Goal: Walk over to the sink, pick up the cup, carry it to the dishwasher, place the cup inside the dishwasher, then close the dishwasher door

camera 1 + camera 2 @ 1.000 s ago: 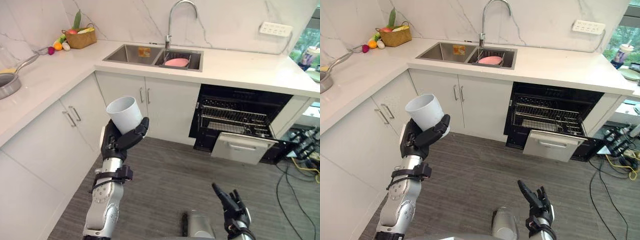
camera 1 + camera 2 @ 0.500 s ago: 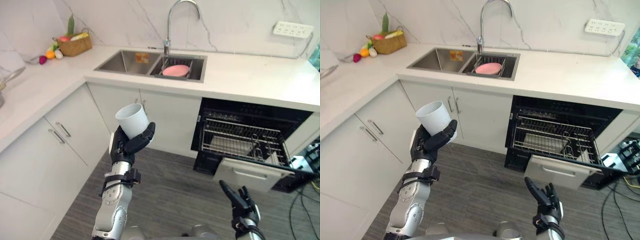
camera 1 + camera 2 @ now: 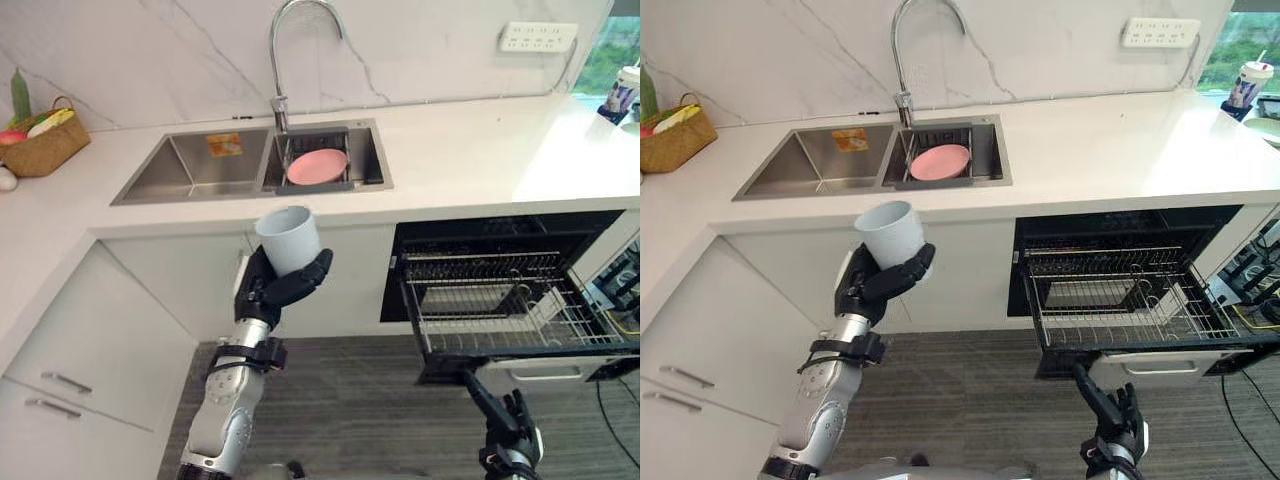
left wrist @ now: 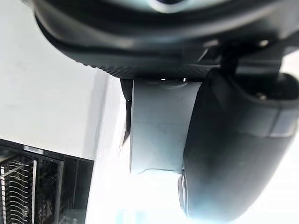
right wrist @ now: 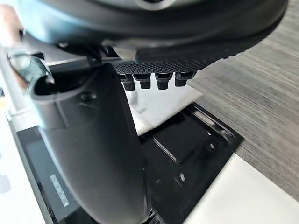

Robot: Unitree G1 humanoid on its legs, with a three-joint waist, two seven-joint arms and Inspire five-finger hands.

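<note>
Cup (image 3: 288,238), white, is gripped in our left hand (image 3: 272,292), whose fingers and thumb curl round its lower half. We hold it up in the air with its mouth upward and a slight tilt, in front of the white cabinet (image 3: 170,290) below the sink (image 3: 190,170). In the left wrist view we see its wall clamped between palm and thumb.

Our right hand (image 3: 505,425) hangs low over the grey wood floor (image 3: 360,400), fingers straight and a little spread, holding nothing. It is near the front of the dishwasher (image 3: 1120,225), well apart from the left hand.

We see the dishwasher under the table (image 3: 470,150), to the right of the sink. Its door (image 3: 1160,368) is folded down and its wire rack (image 3: 1130,305) is drawn out over the door.

In the sink's right basin a pink plate (image 3: 317,165) lies in a dark rack, below the curved faucet (image 3: 290,40). A woven basket (image 3: 45,145) of produce stands on the table at far left, and a white socket strip (image 3: 540,38) sits on the marble wall.
</note>
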